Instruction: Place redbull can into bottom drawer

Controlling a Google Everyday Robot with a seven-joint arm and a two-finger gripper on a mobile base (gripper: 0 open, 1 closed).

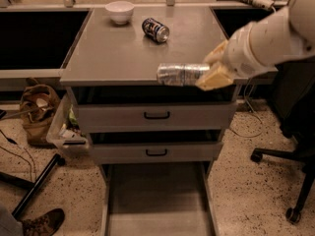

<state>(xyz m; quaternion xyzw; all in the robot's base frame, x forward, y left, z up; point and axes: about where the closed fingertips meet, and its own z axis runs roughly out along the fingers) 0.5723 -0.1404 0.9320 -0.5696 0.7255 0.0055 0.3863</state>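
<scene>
Silver redbull can (pixel 181 74) juts sideways from clamping gripper (pixel 210 68) over countertop (pixel 113 53) edge.

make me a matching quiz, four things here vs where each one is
1 redbull can
2 blue can
3 bowl
4 bottom drawer

a back left of the countertop
b pulled out, down by the floor
c held sideways in the gripper, at the countertop's front edge
d lying on its side, towards the back of the countertop

Pairs: 1-c, 2-d, 3-a, 4-b
</scene>
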